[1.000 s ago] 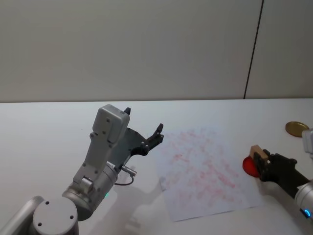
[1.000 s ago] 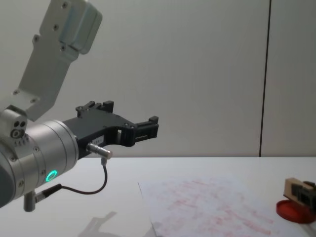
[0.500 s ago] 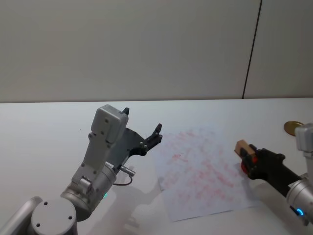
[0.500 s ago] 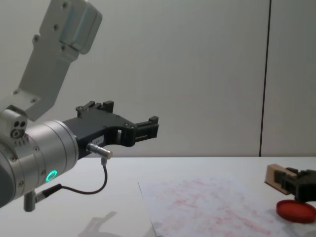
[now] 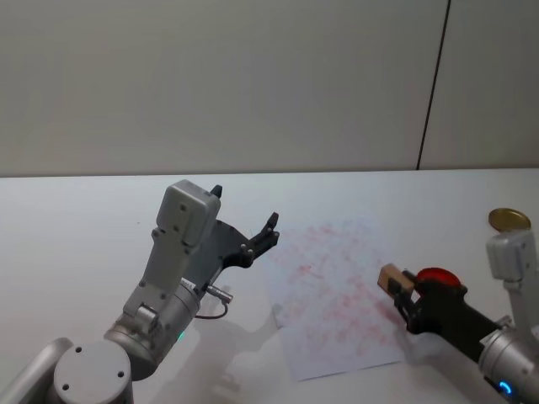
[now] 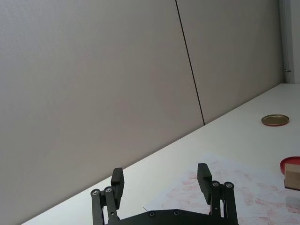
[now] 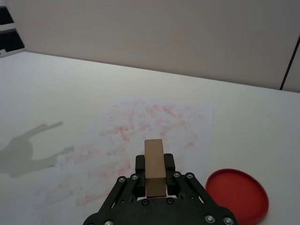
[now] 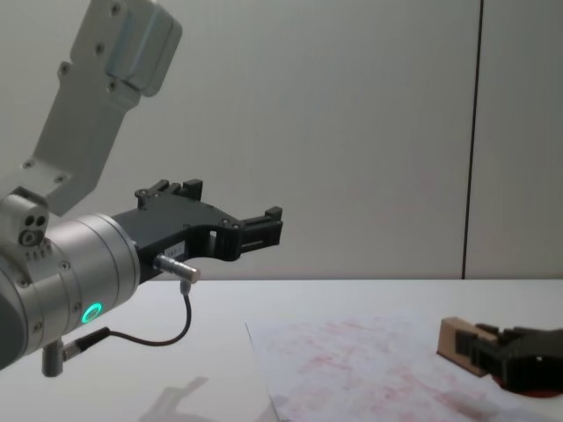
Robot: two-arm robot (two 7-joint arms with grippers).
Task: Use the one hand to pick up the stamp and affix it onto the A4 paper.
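Observation:
The stamp [image 5: 390, 275] is a small tan wooden block, and my right gripper [image 5: 402, 290] is shut on it. It hangs over the right part of the A4 paper [image 5: 337, 295], a white sheet with faint red marks. The right wrist view has the stamp [image 7: 154, 166] standing between the fingers of the right gripper [image 7: 154, 161], with the paper [image 7: 131, 131] beyond. In the chest view the stamp [image 8: 455, 343] sits low, close to the paper [image 8: 352, 360]; I cannot tell whether they touch. My left gripper [image 5: 246, 206] is raised left of the sheet, open and holding nothing.
A round red ink pad [image 5: 436, 275] lies just right of the paper, behind the right gripper. A small gold lid [image 5: 509, 220] rests at the table's far right. The left arm's silver body [image 8: 70, 281] looms large at the left.
My right gripper has carried the stamp leftward, from above the red ink pad to over the paper's right part. The left arm has not moved.

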